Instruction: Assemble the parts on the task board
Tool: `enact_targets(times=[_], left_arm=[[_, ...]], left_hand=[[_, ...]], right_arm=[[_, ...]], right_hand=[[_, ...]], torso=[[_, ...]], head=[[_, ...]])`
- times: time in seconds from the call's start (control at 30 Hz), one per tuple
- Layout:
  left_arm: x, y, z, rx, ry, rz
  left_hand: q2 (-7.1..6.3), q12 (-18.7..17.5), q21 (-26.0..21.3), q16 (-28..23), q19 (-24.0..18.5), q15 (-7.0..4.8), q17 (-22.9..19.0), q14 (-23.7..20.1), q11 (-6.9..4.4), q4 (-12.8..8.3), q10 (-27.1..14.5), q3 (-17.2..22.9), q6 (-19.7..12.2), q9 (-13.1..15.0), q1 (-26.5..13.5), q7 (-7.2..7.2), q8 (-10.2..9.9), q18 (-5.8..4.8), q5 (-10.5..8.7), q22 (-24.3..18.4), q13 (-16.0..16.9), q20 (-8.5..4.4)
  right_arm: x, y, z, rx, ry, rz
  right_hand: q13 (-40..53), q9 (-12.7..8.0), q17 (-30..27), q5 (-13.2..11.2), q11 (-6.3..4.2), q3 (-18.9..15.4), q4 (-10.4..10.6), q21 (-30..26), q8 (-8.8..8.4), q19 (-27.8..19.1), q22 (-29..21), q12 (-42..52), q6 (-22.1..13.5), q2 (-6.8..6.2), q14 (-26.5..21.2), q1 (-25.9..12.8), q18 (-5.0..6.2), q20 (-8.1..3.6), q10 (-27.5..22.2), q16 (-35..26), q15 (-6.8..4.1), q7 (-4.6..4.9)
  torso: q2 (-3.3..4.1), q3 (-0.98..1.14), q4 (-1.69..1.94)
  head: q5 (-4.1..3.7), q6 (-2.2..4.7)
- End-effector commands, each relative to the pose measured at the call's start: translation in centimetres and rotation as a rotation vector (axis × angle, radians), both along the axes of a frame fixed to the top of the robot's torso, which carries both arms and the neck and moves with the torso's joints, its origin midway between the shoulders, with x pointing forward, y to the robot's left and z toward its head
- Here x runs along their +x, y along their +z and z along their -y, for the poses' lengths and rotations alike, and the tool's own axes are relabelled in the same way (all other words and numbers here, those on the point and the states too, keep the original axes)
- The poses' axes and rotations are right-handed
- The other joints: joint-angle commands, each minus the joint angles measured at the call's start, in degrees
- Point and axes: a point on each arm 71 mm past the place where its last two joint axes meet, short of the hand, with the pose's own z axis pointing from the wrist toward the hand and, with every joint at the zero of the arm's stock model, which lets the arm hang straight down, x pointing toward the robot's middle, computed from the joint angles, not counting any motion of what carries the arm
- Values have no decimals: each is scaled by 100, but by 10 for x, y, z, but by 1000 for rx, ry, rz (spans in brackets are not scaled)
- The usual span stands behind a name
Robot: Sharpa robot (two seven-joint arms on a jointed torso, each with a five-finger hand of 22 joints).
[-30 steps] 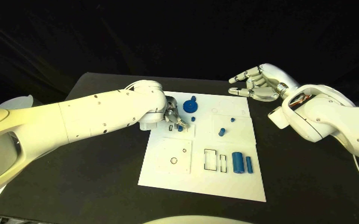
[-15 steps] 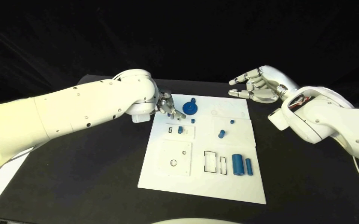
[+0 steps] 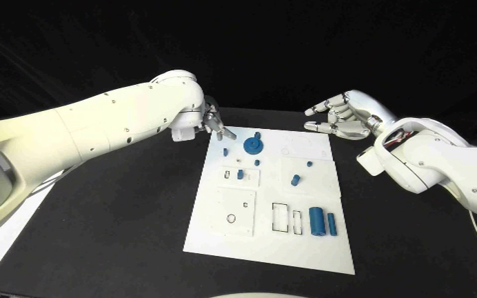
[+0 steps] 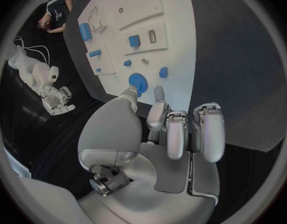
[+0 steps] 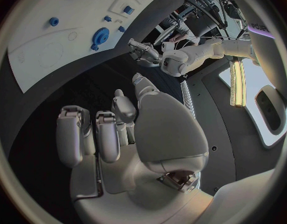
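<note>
Hovering our left hand [image 3: 216, 127] empty, fingers apart, at the task board's [image 3: 224, 236] far left corner, we judge the blue gear [image 3: 254, 146] just beside it the likely next pick: descend squarely and pinch its rim. Our right hand [image 3: 341, 118] waits loosely spread and empty beyond the far right corner.

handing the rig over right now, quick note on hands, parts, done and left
Left hand: open, holds nothing, above the task board's far left corner.
Right hand: open, above the table past the board's far right corner.
Parts: blue gear at the far end; two blue cylinders lying near the right edge; smaller blue pieces mid-board.
Done: cannot tell what is seated.
Left: rectangular slots look unfilled.
</note>
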Motion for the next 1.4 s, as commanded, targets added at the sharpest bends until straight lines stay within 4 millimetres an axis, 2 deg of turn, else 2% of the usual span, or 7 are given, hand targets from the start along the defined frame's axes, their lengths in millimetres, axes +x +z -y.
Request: enact_targets(times=[0.03,0.13,0.3,0.67,1.2,1.4], left_arm=[[5,-6,-4,62,0,-36],[9,-11,-5,70,6,-44],[13,-21,-3,79,9,-62],[16,-38,2,85,3,-92],[14,-43,9,73,-17,-106],[14,-43,10,67,-14,-104]], left_hand=[[32,40,35,18,368,46,1509,604,0,3,-4,-63,78,-19,32,-6,0,-39,6,952,19,53],[45,47,43,18,373,44,1509,604,-3,3,1,-78,98,-26,34,-10,3,-42,3,964,26,53],[85,83,58,18,382,35,1509,604,-17,6,29,-129,163,-45,29,-28,20,-46,-6,986,62,49],[140,117,79,18,394,19,1509,604,-37,10,59,-202,239,-62,-2,-52,45,-53,-9,1017,96,38],[234,145,98,18,404,-8,1509,604,-70,-24,89,-246,313,-79,141,-88,77,-59,2,1045,123,14],[371,150,92,18,400,-23,1509,604,-83,-73,100,-192,325,-102,434,-100,83,-57,13,1041,126,-3]], right_arm=[[-1,-1,-2,-5,19,-1],[-1,-1,-2,-5,20,-1],[-1,-1,-4,-4,23,-2],[-1,-2,-5,-3,27,-3],[-1,-2,-6,-3,28,-4],[0,-2,-6,-3,29,-5]], right_hand=[[-1,9,1097,4,-23,-46,3,-24,9,-21,-2,-19,35,35,485,-12,37,-14,-30,-23,6,-17],[-1,9,1097,4,-23,-46,3,-24,9,-21,-2,-19,35,35,485,-12,37,-14,-30,-23,6,-17],[1,8,1095,4,-24,-46,3,-23,8,-20,0,-15,35,38,484,-10,36,-14,-28,-24,6,-17],[1,8,1094,5,-24,-46,3,-22,8,-20,1,-14,35,38,484,-10,36,-14,-28,-25,6,-17],[1,8,1094,5,-24,-46,3,-22,8,-20,1,-14,35,38,484,-10,36,-14,-28,-25,6,-17],[1,8,1094,5,-24,-46,3,-22,8,-20,1,-14,35,38,484,-10,36,-14,-28,-25,6,-17]], torso=[[2,-4,-4],[8,-9,-5],[-1,-2,-2],[-3,0,-1],[-9,6,2],[-8,4,4]], head=[[10,-11],[10,-10],[7,-23],[15,-45],[6,-57],[6,-60]])
